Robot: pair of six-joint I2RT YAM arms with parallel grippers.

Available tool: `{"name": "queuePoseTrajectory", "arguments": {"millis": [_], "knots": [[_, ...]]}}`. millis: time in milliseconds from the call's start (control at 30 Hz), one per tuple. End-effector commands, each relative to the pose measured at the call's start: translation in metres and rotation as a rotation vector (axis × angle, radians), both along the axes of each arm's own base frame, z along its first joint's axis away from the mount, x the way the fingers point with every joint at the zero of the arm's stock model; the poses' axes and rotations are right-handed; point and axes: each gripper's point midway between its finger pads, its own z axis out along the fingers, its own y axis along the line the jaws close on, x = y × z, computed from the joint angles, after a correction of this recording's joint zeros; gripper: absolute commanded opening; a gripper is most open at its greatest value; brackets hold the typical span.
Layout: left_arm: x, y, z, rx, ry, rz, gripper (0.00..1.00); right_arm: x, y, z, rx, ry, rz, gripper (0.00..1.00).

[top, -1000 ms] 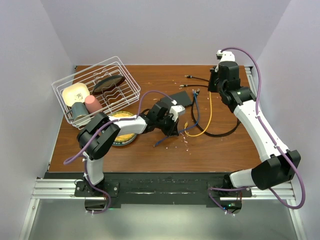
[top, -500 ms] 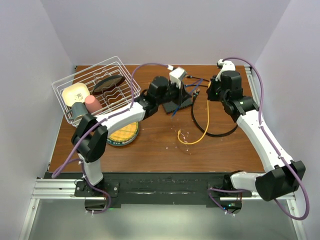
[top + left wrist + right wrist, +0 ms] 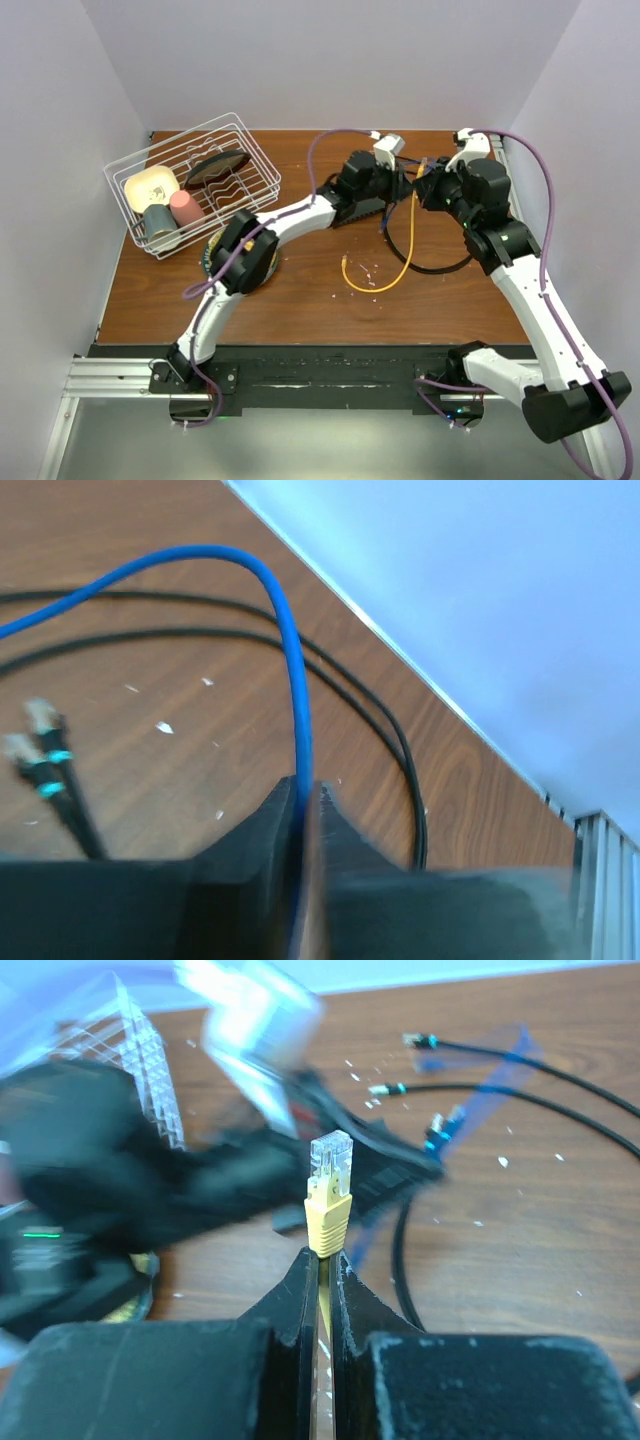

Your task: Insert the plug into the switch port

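The switch [image 3: 360,213] is blurred, its ports hidden. The right claw [image 3: 322,1260] pinches the plug [image 3: 330,1175], upright above it: clear tip, yellow boot. The left claw [image 3: 305,798] pinches a blue cable [image 3: 292,660].

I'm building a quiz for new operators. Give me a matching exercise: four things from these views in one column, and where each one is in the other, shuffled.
1. blue cable
2. yellow plug
3. pink cup
4. black cable

A. in the wire rack
B. looped on the table
C. pinched in the right claw
D. pinched in the left claw

Pairs: 1-D, 2-C, 3-A, 4-B
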Motion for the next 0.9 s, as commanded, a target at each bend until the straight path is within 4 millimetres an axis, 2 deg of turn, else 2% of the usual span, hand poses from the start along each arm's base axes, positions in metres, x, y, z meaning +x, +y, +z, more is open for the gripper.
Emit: {"name": "queuePoseTrajectory", "arguments": {"millis": [0,33,67,100,133,233,267,333,367,400,433,467,500,533,567,600,633,667,700,767,867], "knots": [[-0.022,-0.038,0.025,-0.068,-0.041,-0.107,0.62,-0.002,0.007,0.021,0.065,-0.066,0.025,0.00],[-0.022,-0.038,0.025,-0.059,-0.052,-0.101,0.89,-0.001,0.007,0.021,0.058,-0.067,0.025,0.00],[-0.025,-0.038,0.025,-0.049,-0.063,-0.100,1.00,-0.001,0.006,0.021,0.055,-0.066,0.020,0.00],[-0.026,-0.035,0.018,-0.029,-0.074,-0.100,1.00,-0.001,0.005,0.020,0.053,-0.064,0.017,0.00],[-0.022,-0.027,0.032,-0.031,-0.101,-0.065,1.00,0.000,0.004,0.019,0.043,-0.065,0.018,0.00],[-0.014,0.000,0.041,-0.019,-0.144,0.004,1.00,-0.001,0.005,0.014,0.020,-0.064,0.032,0.00],[-0.002,0.017,0.042,-0.017,-0.140,0.036,1.00,0.001,0.005,0.012,0.013,-0.064,0.036,0.00],[0.002,0.038,0.041,-0.016,-0.100,0.048,1.00,-0.001,0.010,0.007,-0.013,-0.070,0.081,0.00],[0.012,0.060,0.028,0.000,-0.069,0.078,1.00,-0.002,0.012,0.006,-0.024,-0.074,0.102,0.00],[0.013,0.074,0.040,-0.023,-0.068,0.090,1.00,-0.003,0.013,0.002,-0.050,-0.076,0.127,0.00],[0.014,0.085,0.040,-0.026,-0.064,0.091,1.00,-0.003,0.013,0.001,-0.062,-0.082,0.136,0.00],[0.018,0.106,0.027,-0.010,-0.046,0.118,1.00,-0.002,0.012,-0.001,-0.074,-0.087,0.132,0.00],[0.015,0.118,0.042,-0.020,-0.074,0.131,1.00,-0.003,0.010,-0.010,-0.087,-0.081,0.131,0.00],[0.013,0.127,0.044,-0.016,-0.083,0.139,1.00,-0.001,0.010,-0.012,-0.093,-0.088,0.129,0.00],[0.012,0.142,0.031,0.009,-0.064,0.158,1.00,0.000,0.011,-0.016,-0.099,-0.083,0.134,0.00],[0.009,0.150,0.041,0.011,-0.092,0.165,1.00,0.001,0.012,-0.027,-0.105,-0.062,0.143,0.00],[0.009,0.159,0.041,0.022,-0.096,0.177,1.00,0.003,0.014,-0.032,-0.103,-0.058,0.153,0.00],[0.006,0.165,0.032,0.043,-0.085,0.180,1.00,0.003,0.016,-0.037,-0.101,-0.052,0.164,0.00],[0.004,0.168,0.036,0.052,-0.106,0.177,1.00,0.004,0.019,-0.053,-0.105,-0.019,0.177,0.00],[0.004,0.176,0.030,0.078,-0.110,0.178,0.99,0.006,0.026,-0.063,-0.084,-0.013,0.207,0.00],[0.007,0.179,0.025,0.095,-0.116,0.169,0.99,0.009,0.035,-0.088,-0.067,0.057,0.224,0.00]]}}
